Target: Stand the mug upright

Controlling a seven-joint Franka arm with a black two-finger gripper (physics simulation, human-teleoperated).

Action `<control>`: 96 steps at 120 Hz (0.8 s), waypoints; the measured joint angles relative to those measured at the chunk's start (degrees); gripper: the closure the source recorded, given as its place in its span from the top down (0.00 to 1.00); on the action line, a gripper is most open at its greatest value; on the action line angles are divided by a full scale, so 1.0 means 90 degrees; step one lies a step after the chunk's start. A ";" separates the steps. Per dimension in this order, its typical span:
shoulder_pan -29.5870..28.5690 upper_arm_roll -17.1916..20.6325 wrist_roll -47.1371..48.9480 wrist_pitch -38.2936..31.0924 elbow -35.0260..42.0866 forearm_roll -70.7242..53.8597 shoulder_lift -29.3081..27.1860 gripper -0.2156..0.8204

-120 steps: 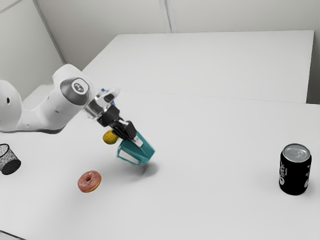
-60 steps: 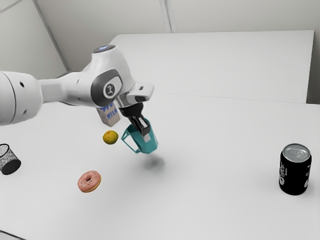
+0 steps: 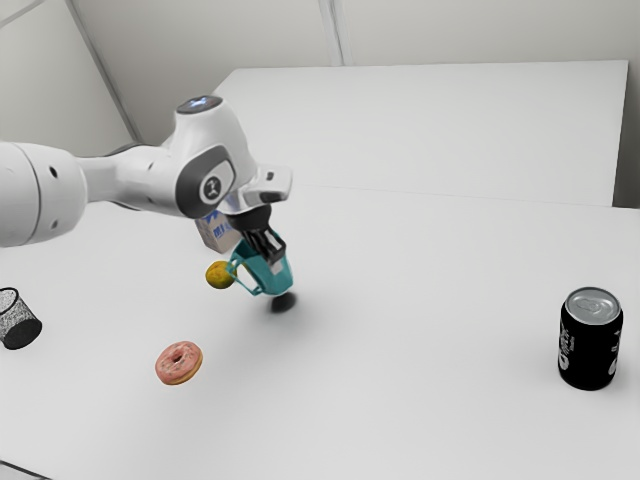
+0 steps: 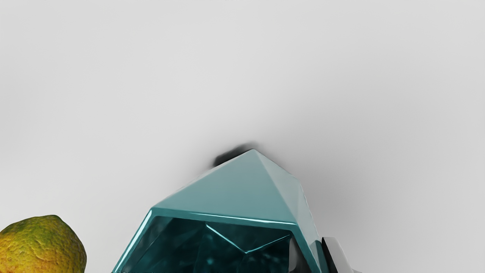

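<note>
1. Nearest are the jaws (image 4: 316,258), pinching the wall of the mug (image 3: 270,277) at its rim, one finger inside and one outside. That wall looks thin and stiff, a sensible place to grip, though its slick faces could let the mug pivot. I'd judge it light, perhaps brittle if knocked; the handle (image 3: 246,287) is the other possible hold.
2. The mug is teal, glossy and faceted, with an angular rim and dark inside. It hangs tilted, base low over the bench (image 3: 400,400), a dark shadow close by; whether a corner touches, I can't tell. It likely needs levelling, base down, before release.
3. Just beside the handle sits a yellow-green fruit (image 4: 41,246), easily bumped.
4. Behind the fruit stands a milk carton (image 3: 218,234).
5. Farther from the jaws lie a pink doughnut (image 3: 172,371), a dark mesh cup (image 3: 17,325) and, well apart, a black can (image 3: 589,342).
</note>
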State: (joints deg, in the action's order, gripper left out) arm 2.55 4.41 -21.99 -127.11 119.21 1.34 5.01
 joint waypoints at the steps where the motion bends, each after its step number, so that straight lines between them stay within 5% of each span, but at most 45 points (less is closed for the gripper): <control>1: -0.0001 0.0000 0.0007 -0.0003 0.0000 -0.0002 0.0006 0.04; 96: -0.0102 -0.0011 0.0378 -0.0195 0.0429 -0.0086 -0.0005 0.08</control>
State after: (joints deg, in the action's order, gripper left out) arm 1.63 4.31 -18.58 -128.86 123.07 0.57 4.96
